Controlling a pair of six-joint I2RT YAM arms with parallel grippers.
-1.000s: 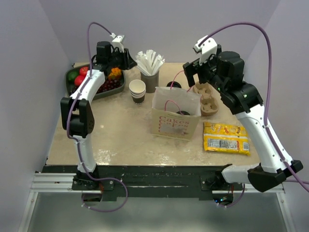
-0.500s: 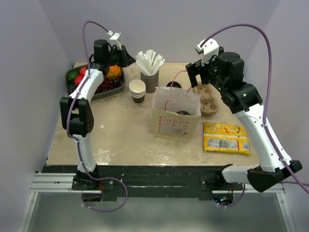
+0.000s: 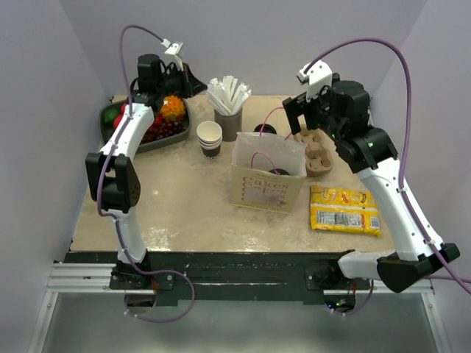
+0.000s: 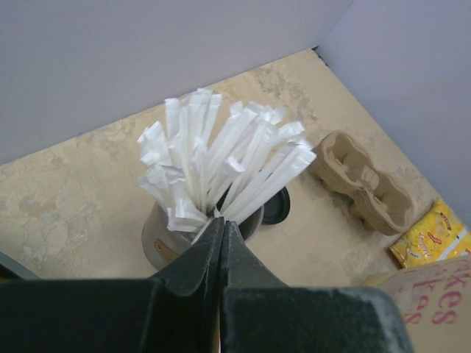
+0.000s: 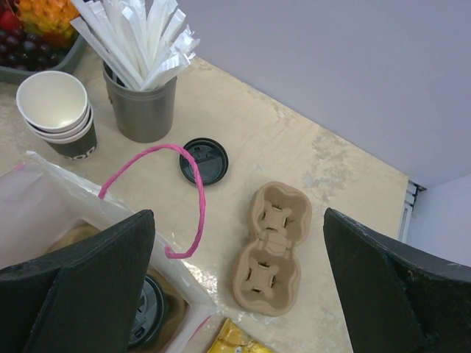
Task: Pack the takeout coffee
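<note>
The takeout coffee (image 3: pixel 278 172) stands inside the white paper bag (image 3: pixel 259 193). Only its black lid shows, also low in the right wrist view (image 5: pixel 147 315), partly behind my left finger. The bag has pink handles and pink lettering. My right gripper (image 3: pixel 305 121) hovers open and empty above the table between the bag and the cardboard cup carrier (image 5: pixel 272 246); in its own view the gripper (image 5: pixel 237 220) has its jaws wide apart. My left gripper (image 3: pixel 185 79) is shut on a straw, raised at the back left, pointing toward the straw holder (image 4: pixel 158 237).
A loose black lid (image 5: pixel 204 160) lies on the table behind the bag. A stack of lidless white-rimmed cups (image 3: pixel 210 138) stands beside the grey straw holder (image 3: pixel 229 121). A fruit tray (image 3: pixel 109 126) sits at the back left. A yellow snack packet (image 3: pixel 344 209) lies right of the bag.
My left gripper has risen and drawn back a little toward the rear wall. My right arm has shifted only slightly. The bag and the cup have not moved.
</note>
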